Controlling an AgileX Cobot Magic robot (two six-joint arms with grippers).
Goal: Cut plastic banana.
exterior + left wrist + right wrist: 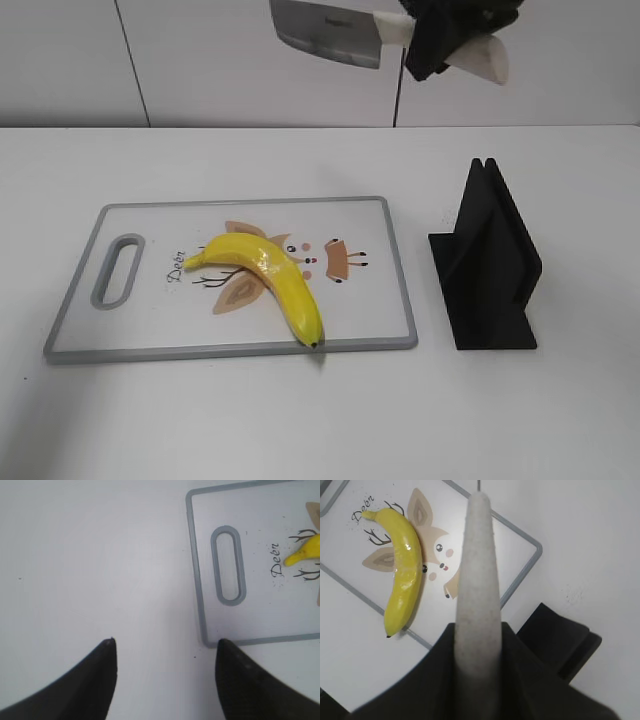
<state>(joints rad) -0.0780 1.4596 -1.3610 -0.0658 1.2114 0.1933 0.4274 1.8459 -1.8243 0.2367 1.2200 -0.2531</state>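
A yellow plastic banana (270, 280) lies whole on a white cutting board (380, 300) with a grey rim and a deer drawing. It also shows in the right wrist view (402, 575), and its stem tip shows in the left wrist view (302, 555). My right gripper (440, 40) is shut on the pale handle (479, 580) of a cleaver. It holds the grey blade (325, 30) high above the board's far right. My left gripper (165, 652) is open and empty, above the bare table beside the board's handle corner (202, 640). It is out of the exterior view.
A black knife stand (490, 265) sits on the table right of the board, also in the right wrist view (560, 645). The board has a slot handle (118, 270) at its left end. The white table (300, 420) surrounds it.
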